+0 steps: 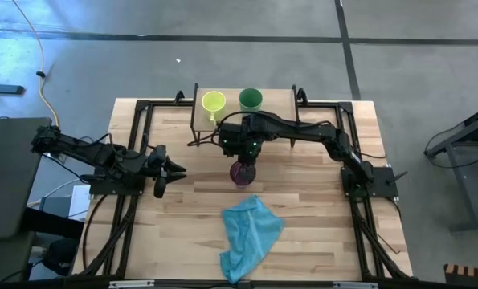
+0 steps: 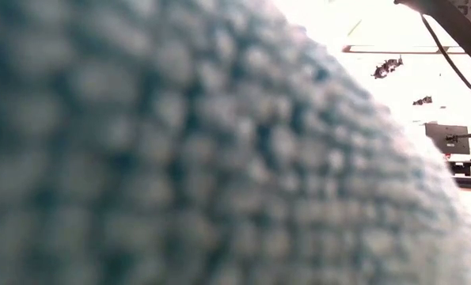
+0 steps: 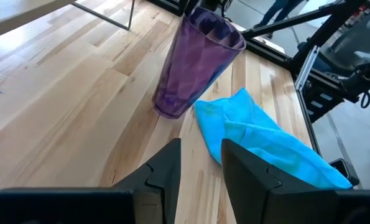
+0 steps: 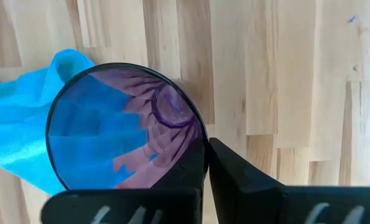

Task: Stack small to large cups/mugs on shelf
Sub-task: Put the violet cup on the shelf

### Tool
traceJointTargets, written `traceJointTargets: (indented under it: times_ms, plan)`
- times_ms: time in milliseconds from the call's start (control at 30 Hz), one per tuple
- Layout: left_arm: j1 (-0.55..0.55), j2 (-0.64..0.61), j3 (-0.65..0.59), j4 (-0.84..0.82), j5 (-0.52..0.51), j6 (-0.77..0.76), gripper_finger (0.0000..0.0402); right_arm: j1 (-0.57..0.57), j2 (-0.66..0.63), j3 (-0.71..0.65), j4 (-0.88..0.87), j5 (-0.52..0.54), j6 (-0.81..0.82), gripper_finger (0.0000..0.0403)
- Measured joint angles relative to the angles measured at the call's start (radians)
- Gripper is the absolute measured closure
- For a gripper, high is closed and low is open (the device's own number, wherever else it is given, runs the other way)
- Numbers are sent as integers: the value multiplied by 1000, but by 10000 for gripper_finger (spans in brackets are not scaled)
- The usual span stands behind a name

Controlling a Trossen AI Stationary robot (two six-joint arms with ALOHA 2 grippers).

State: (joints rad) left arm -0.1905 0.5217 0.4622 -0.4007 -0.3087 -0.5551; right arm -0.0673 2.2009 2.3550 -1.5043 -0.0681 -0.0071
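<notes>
The translucent purple cup point(image 1: 243, 172) point(image 3: 194, 62) is at mid-table, tilted, just in front of the shelf point(image 1: 283, 100). My right gripper point(image 1: 247, 156) point(image 4: 206, 168) is shut on its rim from above. On the shelf's light wooden top stand the yellow-green mug point(image 1: 213, 102) and the green cup point(image 1: 251, 99), side by side on their bases. My left gripper point(image 1: 178, 172) point(image 3: 200, 168) waits open to the cup's left with nothing between its fingers. My right gripper pinches the purple cup's rim point(image 4: 203, 146) with one finger inside the cup and one outside. The fingers point down from above. The cup leans below them, mouth up. I cannot tell whether its base point(image 3: 169, 112) rests on the tabletop or hangs just above it.
A light blue cloth point(image 1: 251, 233) point(image 3: 259, 137) lies crumpled on the table, near side of the purple cup and close to it. It fills the low view point(image 2: 180, 158). Black frame rails point(image 1: 134, 160) run along the table's left and right sides.
</notes>
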Motion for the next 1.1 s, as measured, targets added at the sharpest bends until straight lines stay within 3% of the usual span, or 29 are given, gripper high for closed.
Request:
traceJointTargets:
  times_ms: [1100]
  plan:
    - [0,0,0,1,0,-2,298,0,-29,1,-24,-14,11,403]
